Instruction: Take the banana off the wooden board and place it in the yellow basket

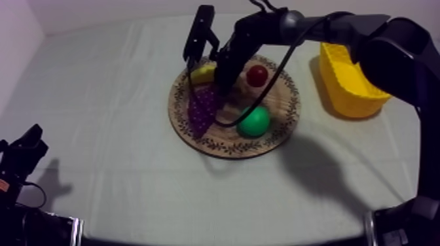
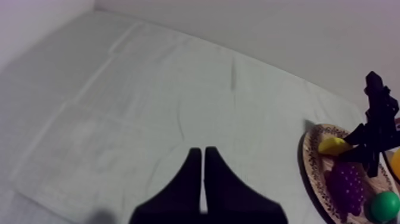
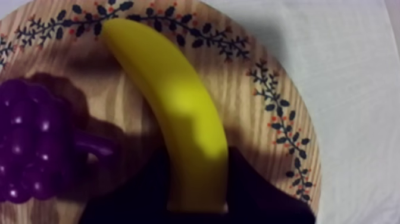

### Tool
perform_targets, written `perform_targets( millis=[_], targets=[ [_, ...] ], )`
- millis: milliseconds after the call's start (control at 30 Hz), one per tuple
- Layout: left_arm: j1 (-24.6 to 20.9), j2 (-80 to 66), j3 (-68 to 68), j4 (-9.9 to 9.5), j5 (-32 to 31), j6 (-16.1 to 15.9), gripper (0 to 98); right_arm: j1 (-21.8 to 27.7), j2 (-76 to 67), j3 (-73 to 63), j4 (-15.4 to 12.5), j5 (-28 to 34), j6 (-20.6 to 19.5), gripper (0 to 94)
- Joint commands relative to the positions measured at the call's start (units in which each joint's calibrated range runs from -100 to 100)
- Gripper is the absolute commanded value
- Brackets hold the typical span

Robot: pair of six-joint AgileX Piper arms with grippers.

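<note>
Currently, the banana point(image 3: 178, 113) lies on the round wooden board point(image 3: 286, 137) beside the bunch of grapes point(image 3: 30, 143), its near end clamped between the fingers of my right gripper point(image 3: 196, 173). My left gripper point(image 2: 204, 179) is pressed together on nothing above the cloth point(image 2: 149, 89). I log the yellow basket point(image 1: 350, 78) just right of the board.

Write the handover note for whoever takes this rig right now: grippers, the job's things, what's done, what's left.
Left gripper: shut on nothing, at rest low at the table's left side.
Right gripper: down on the wooden board, fingers closed round one end of the banana.
Banana: lies by the board's rim beside the grapes, seemingly not yet lifted.
Yellow basket: at the table's right, beside the board and apart from it.
Done: reach and grasp.
Left: lift the banana, carry it over the basket, release.
</note>
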Motion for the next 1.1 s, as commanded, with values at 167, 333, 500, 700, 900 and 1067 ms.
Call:
perform_targets(
  millis=[167,333,500,700,900,1067],
  targets=[
    [0.00,-0.01,0.03,-0.02,0.00,0.01,0.1,0.55,-2.35,-1.27,0.82,1.68,-2.27,15.5],
    [0.00,-0.01,0.03,-0.02,0.00,0.01,0.1,1.49,-6.09,-3.84,1.28,3.90,-3.61,15.6],
    [0.00,-0.01,0.03,-0.02,0.00,0.01,0.1,2.56,-10.67,-5.19,2.11,5.29,-5.22,15.8],
    [0.00,-0.01,0.03,-0.02,0.00,0.00,0.1,4.78,-16.60,-4.84,4.53,6.18,-8.76,15.9],
    [0.00,-0.01,0.03,-0.02,0.00,0.01,0.1,9.40,-23.97,-4.63,5.27,8.89,-11.51,15.5],
    [0.00,-0.01,0.03,-0.02,0.00,0.01,0.1,14.95,-29.91,-5.19,4.58,12.86,-12.46,15.3]
  ],
)
